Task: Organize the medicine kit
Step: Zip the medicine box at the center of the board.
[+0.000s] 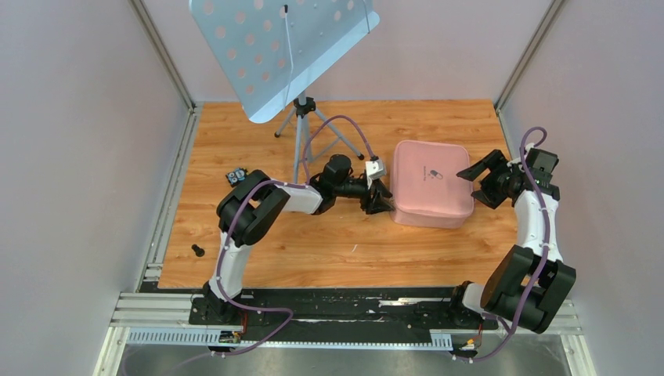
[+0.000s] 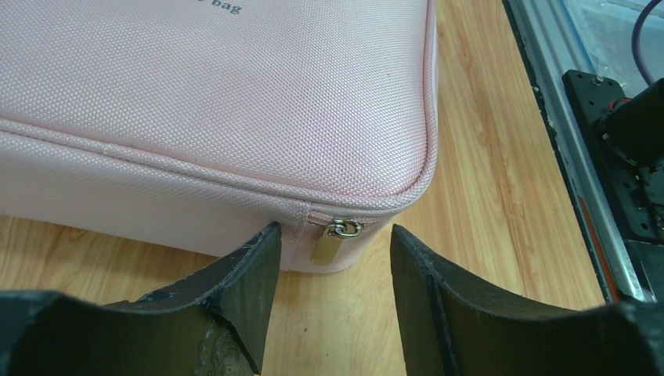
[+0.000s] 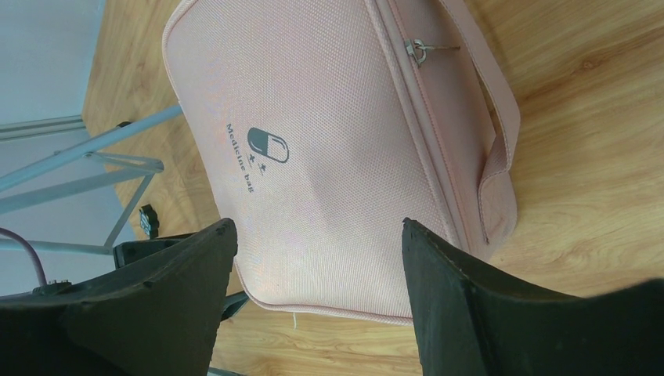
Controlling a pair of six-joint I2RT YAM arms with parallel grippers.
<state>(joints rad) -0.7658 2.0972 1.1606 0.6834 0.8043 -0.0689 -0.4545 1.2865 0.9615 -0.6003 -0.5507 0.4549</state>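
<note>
One wooden surface (image 1: 313, 243) carries the medicine kit (image 1: 431, 196), zipped shut, lying between left jaws and right jaws; both spread, empty. Zipper pull (image 2: 327, 245) just ahead of left jaws, centred: advance squarely, pinch tab only, not fabric.

Pale walls (image 1: 78, 157) enclose a wooden tabletop (image 1: 352, 258) with a perforated music stand (image 1: 266, 47) at the back

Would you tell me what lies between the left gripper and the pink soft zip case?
Bare wooden table only, seen in the left wrist view; the pink case's metal zipper pull faces the left gripper's open jaws.
</note>
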